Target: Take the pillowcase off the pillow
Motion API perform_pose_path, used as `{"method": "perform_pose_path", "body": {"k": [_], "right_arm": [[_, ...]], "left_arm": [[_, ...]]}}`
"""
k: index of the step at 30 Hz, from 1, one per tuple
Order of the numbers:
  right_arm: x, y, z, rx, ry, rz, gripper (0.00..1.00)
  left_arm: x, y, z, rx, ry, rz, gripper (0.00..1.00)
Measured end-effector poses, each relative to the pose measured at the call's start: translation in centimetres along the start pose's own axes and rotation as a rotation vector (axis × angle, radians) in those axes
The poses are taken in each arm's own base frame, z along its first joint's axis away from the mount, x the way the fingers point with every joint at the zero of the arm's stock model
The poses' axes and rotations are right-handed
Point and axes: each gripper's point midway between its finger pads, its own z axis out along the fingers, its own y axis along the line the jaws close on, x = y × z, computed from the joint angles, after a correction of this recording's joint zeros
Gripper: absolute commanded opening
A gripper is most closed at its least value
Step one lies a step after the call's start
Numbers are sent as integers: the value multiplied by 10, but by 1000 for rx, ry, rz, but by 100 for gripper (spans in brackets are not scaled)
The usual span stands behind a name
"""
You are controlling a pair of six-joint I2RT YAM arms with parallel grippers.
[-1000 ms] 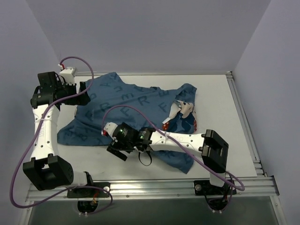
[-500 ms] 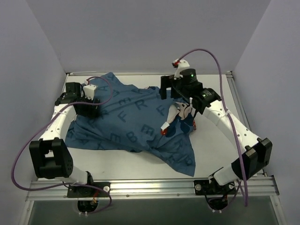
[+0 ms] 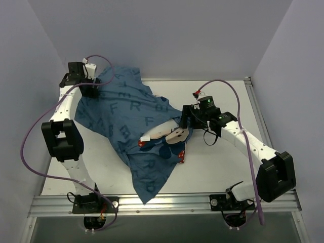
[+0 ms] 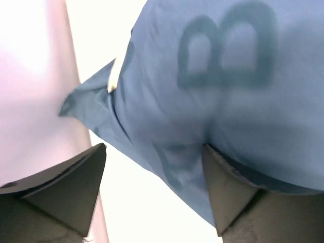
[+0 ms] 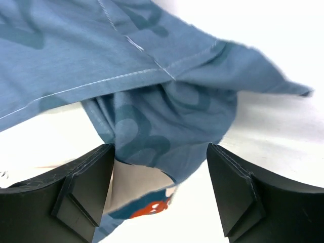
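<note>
The pillowcase [image 3: 131, 116] sprawls limp across the table [image 3: 223, 101], from the far-left corner to the near edge. It looks light and floppy, so we'd grab a hem or corner. Left pincer [image 4: 154, 152] and right pincer [image 5: 159, 149] both gape wide, cloth between the jaws but not pinched.

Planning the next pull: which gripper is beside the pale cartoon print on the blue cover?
The right gripper, beside the pale cartoon print at the right edge of the pillowcase; the left gripper is at its far left corner instead.

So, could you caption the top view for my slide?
Left gripper at the pillowcase's far corner, right gripper at its side.
</note>
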Motion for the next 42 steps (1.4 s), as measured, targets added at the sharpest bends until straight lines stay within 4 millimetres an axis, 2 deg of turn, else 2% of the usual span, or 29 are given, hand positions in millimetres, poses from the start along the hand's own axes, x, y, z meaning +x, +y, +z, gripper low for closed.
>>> {"method": "perform_pose_path", "body": {"k": [2, 5, 8, 10, 11, 12, 13, 14, 15, 16, 18, 19, 21, 27, 32, 34, 38, 42], "right_arm": [[-3, 5, -3, -22, -16, 9, 71], [-6, 9, -4, -44, -26, 23, 69], [-4, 16, -4, -69, -20, 31, 69], [-4, 20, -4, -84, -21, 40, 68], [-3, 24, -4, -91, -22, 42, 68], [-3, 29, -3, -100, -24, 44, 66], [-2, 34, -3, -112, -27, 44, 60], [-1, 37, -2, -121, -30, 46, 57], [1, 41, 0, -133, -34, 55, 53], [3, 43, 1, -140, -32, 62, 43], [10, 43, 5, -143, -24, 89, 28], [13, 41, 7, -138, -19, 107, 12], [21, 35, 11, -129, -11, 143, 0], [34, 29, 14, -136, -20, 226, 0], [29, 32, 4, -162, -58, 261, 0], [30, 30, 2, -161, -61, 271, 0], [36, 25, 4, -148, -51, 289, 0], [39, 24, 4, -150, -54, 300, 0]], "left_arm": [[-13, -2, -15, 26, -41, -15, 91], [-32, -46, -59, 155, -113, 49, 95], [-49, -145, -140, 373, -253, 263, 97], [-46, -218, -202, 539, -359, 438, 96], [-38, -252, -231, 627, -402, 523, 92], [-27, -279, -256, 704, -427, 591, 84], [-15, -299, -274, 764, -436, 646, 72], [-5, -312, -284, 806, -432, 686, 70], [2, -321, -289, 829, -423, 718, 68], [8, -329, -289, 842, -406, 741, 67], [19, -343, -281, 852, -359, 774, 64], [27, -353, -273, 855, -325, 796, 61], [38, -368, -262, 857, -275, 826, 59], [62, -398, -233, 850, -169, 880, 57], [52, -413, -207, 794, -135, 865, 73], [47, -417, -201, 771, -139, 856, 73], [43, -420, -199, 767, -143, 831, 68], [36, -422, -208, 823, -149, 782, 66]]}}
